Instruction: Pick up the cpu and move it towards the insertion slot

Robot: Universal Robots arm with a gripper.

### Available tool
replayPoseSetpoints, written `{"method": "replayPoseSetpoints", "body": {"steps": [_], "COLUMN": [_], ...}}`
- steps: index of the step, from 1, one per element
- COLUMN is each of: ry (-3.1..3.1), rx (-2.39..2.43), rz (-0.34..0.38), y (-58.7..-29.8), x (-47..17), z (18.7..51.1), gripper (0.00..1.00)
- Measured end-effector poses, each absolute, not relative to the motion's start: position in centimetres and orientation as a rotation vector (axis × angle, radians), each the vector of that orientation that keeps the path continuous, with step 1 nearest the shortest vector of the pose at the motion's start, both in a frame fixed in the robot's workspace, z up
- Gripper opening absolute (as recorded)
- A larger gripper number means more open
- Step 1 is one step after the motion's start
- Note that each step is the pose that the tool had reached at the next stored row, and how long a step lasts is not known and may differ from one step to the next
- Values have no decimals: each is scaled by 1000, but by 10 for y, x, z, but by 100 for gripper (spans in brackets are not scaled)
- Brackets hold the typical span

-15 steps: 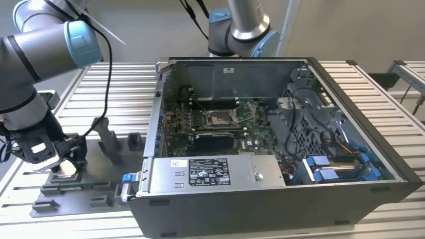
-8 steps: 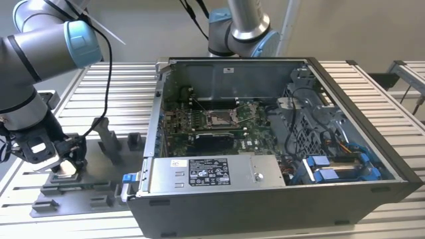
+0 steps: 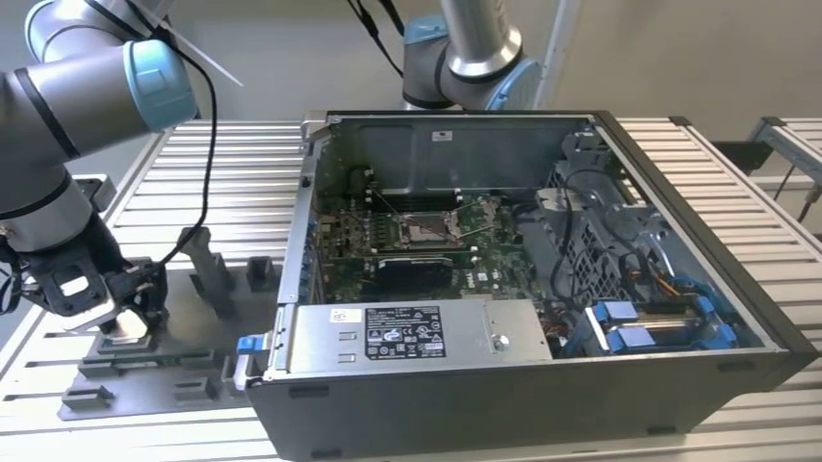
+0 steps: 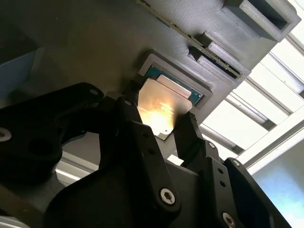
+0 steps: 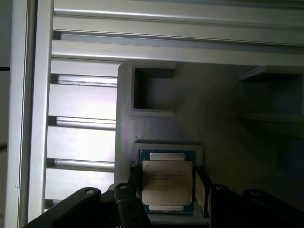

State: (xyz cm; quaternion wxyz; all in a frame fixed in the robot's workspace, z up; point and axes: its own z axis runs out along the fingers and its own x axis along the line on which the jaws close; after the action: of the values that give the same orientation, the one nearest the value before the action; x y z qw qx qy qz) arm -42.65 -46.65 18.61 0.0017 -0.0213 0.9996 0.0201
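The cpu [image 5: 166, 180], a flat square chip with a silver top and a greenish edge, lies in a square nest of the grey fixture plate [image 3: 192, 371]. My gripper [image 5: 167, 189] reaches down over it at the exterior view's left [image 3: 122, 322]. Its two black fingers [image 4: 129, 107] press against opposite sides of the cpu [image 4: 161, 104], which still rests in the nest. The insertion slot [image 3: 424, 228], a shiny metal frame with a brownish centre, sits on the green motherboard inside the open computer case [image 3: 514, 404].
Raised grey blocks [image 3: 212, 269] stand on the fixture plate beside my gripper. The case wall [image 3: 298, 241] rises between the fixture and the motherboard. A silver power supply [image 3: 411, 337] lies at the case front. A second arm [image 3: 469, 48] stands behind the case on the slatted table [image 3: 218, 173].
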Motion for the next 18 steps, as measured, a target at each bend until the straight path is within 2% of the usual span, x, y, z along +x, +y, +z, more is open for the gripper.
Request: {"method": "replayPoseSetpoints", "body": {"steps": [18], "ry": [3137], "rx": [-67], "rz": [63], "y": [-467], "x": [-427], "z": [240], "gripper": [0]}}
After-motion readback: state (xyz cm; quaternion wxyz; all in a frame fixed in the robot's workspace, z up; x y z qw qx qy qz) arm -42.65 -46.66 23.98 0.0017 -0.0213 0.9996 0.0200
